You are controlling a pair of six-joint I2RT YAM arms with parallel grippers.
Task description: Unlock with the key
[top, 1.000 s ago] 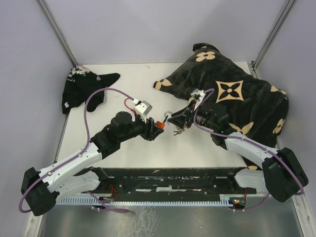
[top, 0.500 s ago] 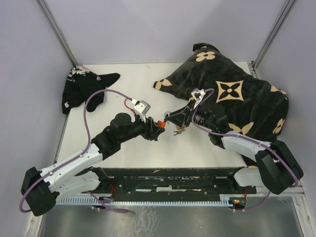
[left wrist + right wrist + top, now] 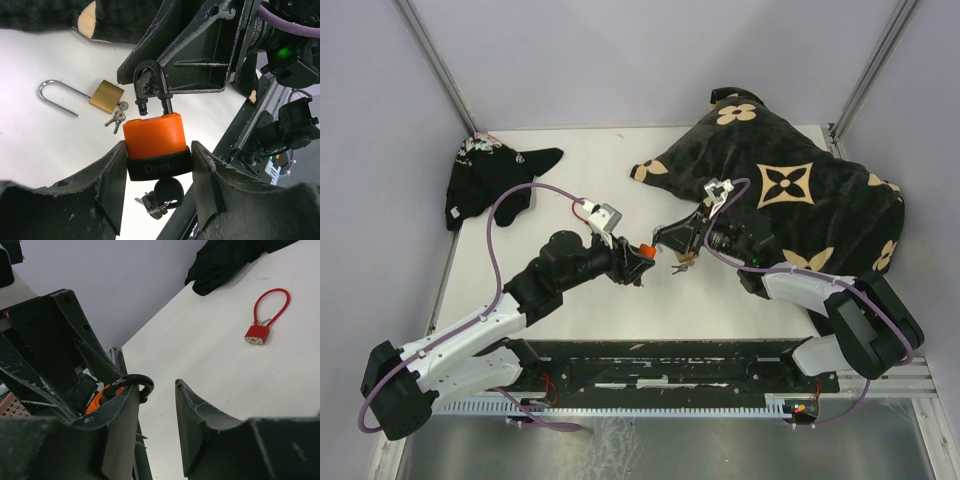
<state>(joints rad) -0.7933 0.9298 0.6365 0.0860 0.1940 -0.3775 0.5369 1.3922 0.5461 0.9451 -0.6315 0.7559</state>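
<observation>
An orange padlock [image 3: 152, 135] with a black base sits clamped between the fingers of my left gripper [image 3: 157, 150], held above the table [image 3: 570, 180]. Its black shackle [image 3: 152, 70] stands up, and the short leg ends free above the body. A black-headed key [image 3: 168, 190] sticks out of the base with spare keys on a ring. My right gripper [image 3: 156, 386] is open with nothing between its fingers. The shackle [image 3: 136, 382] lies against the outer tip of its left finger. From above, the two grippers meet at the padlock [image 3: 645, 250].
A brass padlock [image 3: 106, 96] with an open silver shackle and small keys lies on the table beyond the grip. A red cable lock [image 3: 257, 332] lies farther left. A black cap [image 3: 490, 175] is at the back left, and a black patterned bag [image 3: 800, 195] covers the right.
My right gripper has moved left up to the padlock's shackle, and its jaws have narrowed a little. The left gripper still holds the padlock, shifted slightly.
</observation>
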